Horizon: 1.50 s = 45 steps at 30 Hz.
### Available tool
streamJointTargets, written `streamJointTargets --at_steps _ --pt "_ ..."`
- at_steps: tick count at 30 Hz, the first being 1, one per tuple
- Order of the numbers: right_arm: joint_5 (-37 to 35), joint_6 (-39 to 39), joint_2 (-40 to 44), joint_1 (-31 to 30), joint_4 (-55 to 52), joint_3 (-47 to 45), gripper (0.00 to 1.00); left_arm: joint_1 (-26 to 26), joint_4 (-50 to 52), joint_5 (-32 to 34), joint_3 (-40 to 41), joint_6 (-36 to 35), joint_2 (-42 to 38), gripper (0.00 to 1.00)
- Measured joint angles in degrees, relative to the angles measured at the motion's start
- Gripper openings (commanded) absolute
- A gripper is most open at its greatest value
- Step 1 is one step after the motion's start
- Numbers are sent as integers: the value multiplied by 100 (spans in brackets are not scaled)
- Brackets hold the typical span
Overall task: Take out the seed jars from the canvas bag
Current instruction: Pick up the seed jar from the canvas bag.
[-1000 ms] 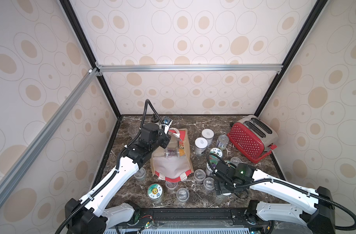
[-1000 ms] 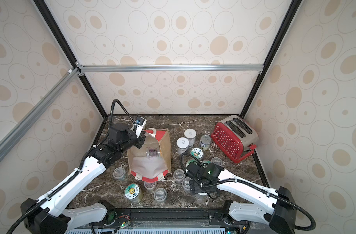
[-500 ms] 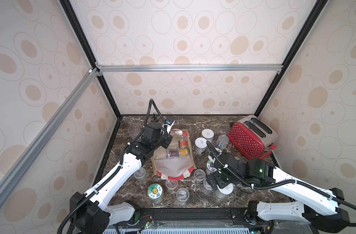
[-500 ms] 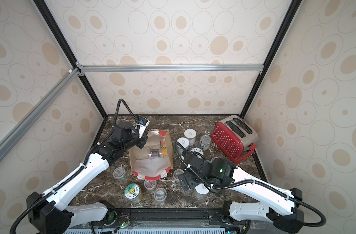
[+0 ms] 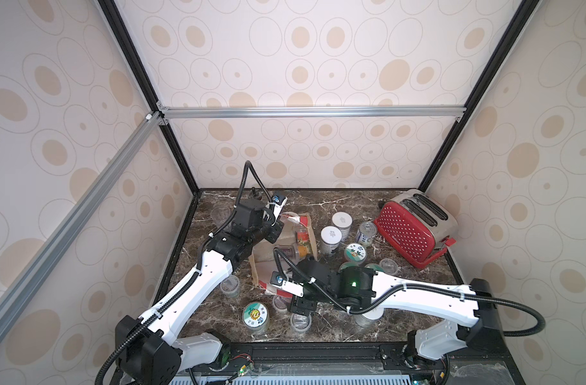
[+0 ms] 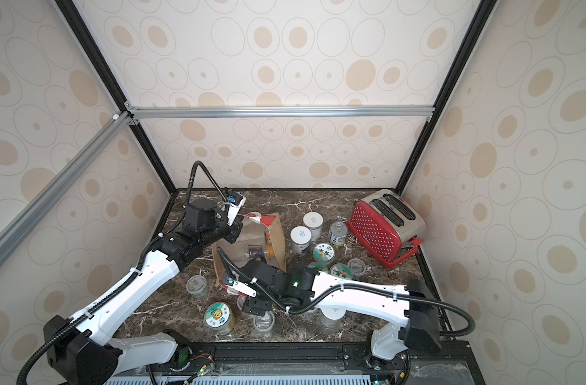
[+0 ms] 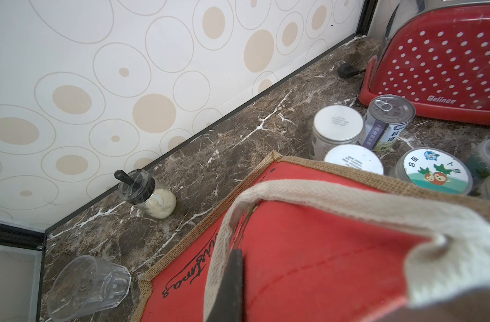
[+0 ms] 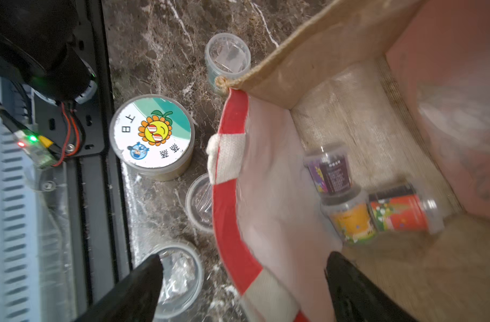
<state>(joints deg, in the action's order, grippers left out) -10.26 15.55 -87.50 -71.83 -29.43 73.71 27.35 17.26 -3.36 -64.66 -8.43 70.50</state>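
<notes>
Three jars (image 8: 349,220) lie inside the upright bag (image 8: 321,55). Right gripper (image 8: 242,258) at its mouth, jaws wide astride the red rim; left gripper (image 5: 273,233) clamped tight on the white handle (image 7: 321,192).

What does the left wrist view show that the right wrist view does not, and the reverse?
Only the left wrist view: the red toaster, the black-topped shaker, the empty drinking glass, two white-lidded jars, a tin can and a radish-sticker jar. Only the right wrist view: three labelled seed jars inside the bag, the sunflower-lid jar and the right gripper, jaws open. Both: the canvas bag and the marble table.
</notes>
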Motion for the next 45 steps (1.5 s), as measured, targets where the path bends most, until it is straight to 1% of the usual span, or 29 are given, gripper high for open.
streamJointTargets --at_steps 3,8,14,18,24,26,29,32,40,45 --pt "131 514 -544 315 345 9 89 -11 -4 -63 33 0 -22 0" --pt "334 1139 -1211 820 737 90 88 -61 -61 -160 68 -24 -22 0" --pt "516 1508 -1858 1176 938 599 84 -129 -94 -166 68 -72 -22 0" --pt "745 1558 -1711 1279 994 608 85 -144 -90 -146 68 -144 -22 0" --pt "946 1526 -804 1294 1635 129 85 -160 -79 -151 68 -175 -9 0" --pt "944 1541 -721 1311 1818 72 85 -166 -74 -175 68 -173 17 0" --pt "885 1574 -817 1355 1934 17 82 -164 -68 -256 68 -173 33 0" --pt "787 1670 -1117 1397 1939 20 82 -168 -68 -330 63 -170 33 0" --pt "459 2039 -1784 1445 1934 2 85 -192 20 -538 20 -170 33 0" --pt "323 2317 -2114 1504 1956 299 89 -216 70 -612 -28 -170 63 0"
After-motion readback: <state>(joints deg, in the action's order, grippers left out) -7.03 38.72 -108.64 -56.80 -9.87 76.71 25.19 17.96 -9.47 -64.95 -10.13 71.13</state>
